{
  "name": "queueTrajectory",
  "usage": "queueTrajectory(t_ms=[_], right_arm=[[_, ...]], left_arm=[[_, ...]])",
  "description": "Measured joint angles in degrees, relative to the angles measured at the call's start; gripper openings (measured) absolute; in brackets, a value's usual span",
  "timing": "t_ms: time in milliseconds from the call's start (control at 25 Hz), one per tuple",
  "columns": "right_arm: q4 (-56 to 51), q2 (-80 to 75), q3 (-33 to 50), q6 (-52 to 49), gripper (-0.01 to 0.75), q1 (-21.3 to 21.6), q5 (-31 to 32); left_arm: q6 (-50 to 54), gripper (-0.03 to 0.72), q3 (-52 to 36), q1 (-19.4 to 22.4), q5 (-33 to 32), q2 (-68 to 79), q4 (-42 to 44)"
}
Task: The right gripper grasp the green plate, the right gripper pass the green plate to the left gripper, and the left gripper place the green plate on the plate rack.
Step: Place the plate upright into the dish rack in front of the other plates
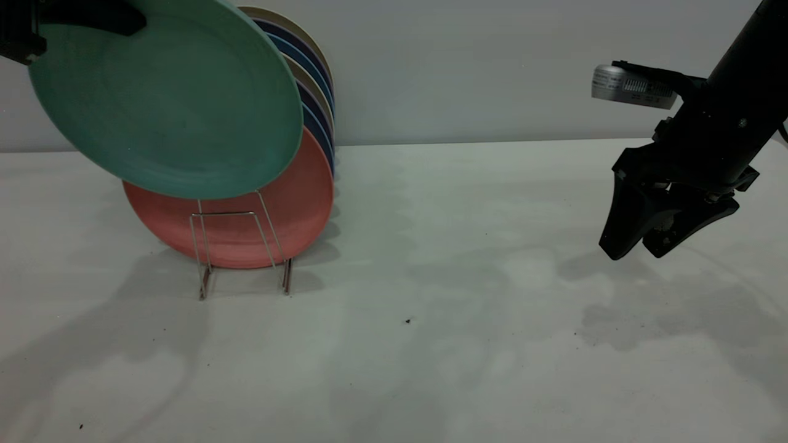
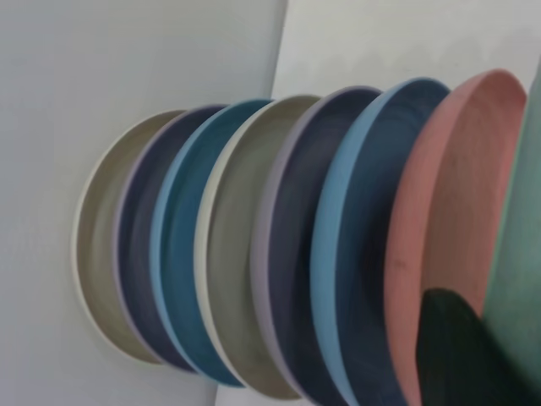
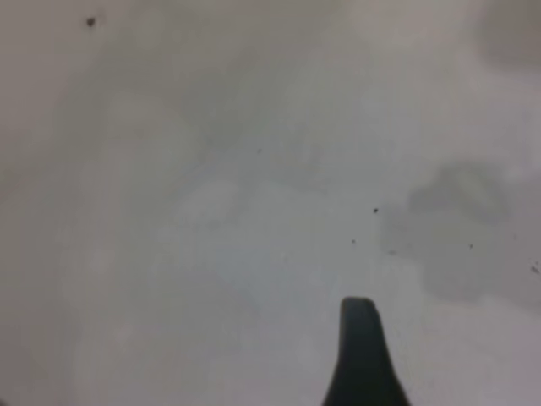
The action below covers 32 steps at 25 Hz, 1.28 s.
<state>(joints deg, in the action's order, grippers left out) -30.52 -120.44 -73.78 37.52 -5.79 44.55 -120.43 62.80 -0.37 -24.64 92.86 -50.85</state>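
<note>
The green plate hangs tilted in the air at the upper left, in front of the salmon-pink plate. Its lower rim is just above the front loop of the plate rack. My left gripper is shut on the plate's upper rim and mostly out of frame. In the left wrist view one dark finger lies against the green plate, beside the salmon-pink plate. My right gripper hangs open and empty over the table at the far right; one finger shows in its wrist view.
Several plates, dark blue, teal and beige, stand upright in the rack behind the salmon-pink one. The white table stretches between the rack and the right arm. A pale wall stands behind.
</note>
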Motion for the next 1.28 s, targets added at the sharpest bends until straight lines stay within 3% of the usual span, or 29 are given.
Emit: queueTrajectory(t_ms=[1280], right_arm=[[1.6, 0.0, 0.0, -0.1, 0.554, 0.0, -0.8]], left_arm=[[0.0, 0.098, 0.1, 0.0, 5.7, 13.3, -3.6]])
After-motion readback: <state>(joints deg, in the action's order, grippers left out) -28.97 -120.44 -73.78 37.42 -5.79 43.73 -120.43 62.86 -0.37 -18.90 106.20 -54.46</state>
